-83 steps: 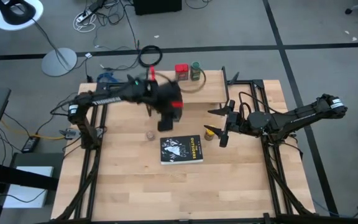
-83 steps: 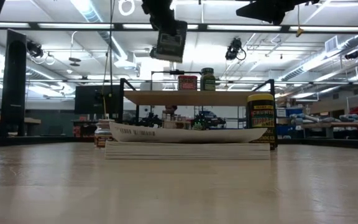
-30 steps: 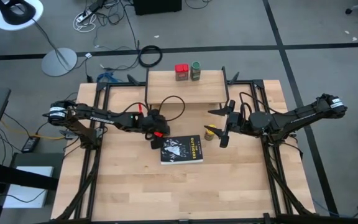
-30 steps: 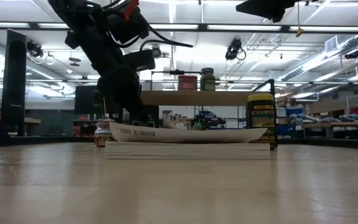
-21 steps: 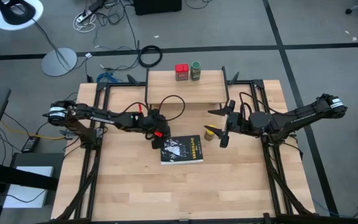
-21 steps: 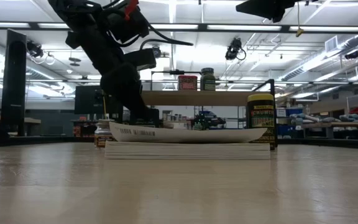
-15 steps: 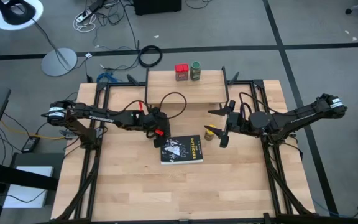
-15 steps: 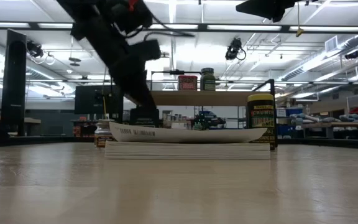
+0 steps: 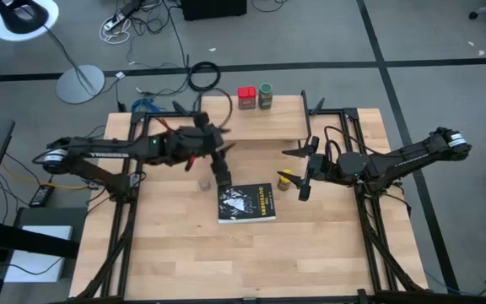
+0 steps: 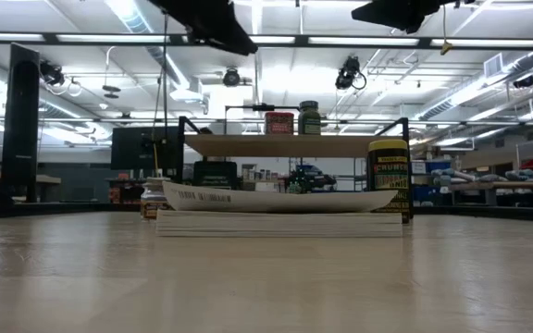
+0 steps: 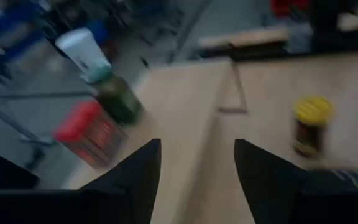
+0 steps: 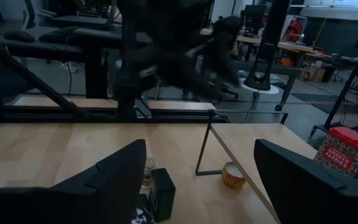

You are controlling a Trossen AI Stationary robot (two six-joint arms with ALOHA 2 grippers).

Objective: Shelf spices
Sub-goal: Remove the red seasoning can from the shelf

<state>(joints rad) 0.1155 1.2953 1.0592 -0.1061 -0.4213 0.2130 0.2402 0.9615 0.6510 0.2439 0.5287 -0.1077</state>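
My left gripper (image 9: 218, 157) hangs open, high above the table near the shelf's front, holding nothing; its fingers (image 11: 143, 169) frame bare wood. Below it the dark green-black tin (image 9: 224, 178) stands on its base on the table beside the book, and the pale little jar (image 9: 202, 182) stands to its left. The red tin (image 9: 245, 97) and green-topped jar (image 9: 266, 95) stand on the shelf (image 9: 251, 120). The yellow-topped jar (image 9: 283, 180) stands on the table under my right gripper (image 9: 299, 173), which hovers open and holds nothing.
A flat black book (image 9: 245, 203) lies in the middle of the table, right of the dark tin. In the right wrist view a small pale-orange pot (image 12: 232, 175) sits by the shelf's thin black leg (image 12: 204, 144). Bare tabletop (image 9: 251, 262) stretches toward the near edge.
My left gripper has let go of the dark green-black tin beside the book and has risen slightly, tipping from pointing downward toward level. The tin stays standing on the table where it was.
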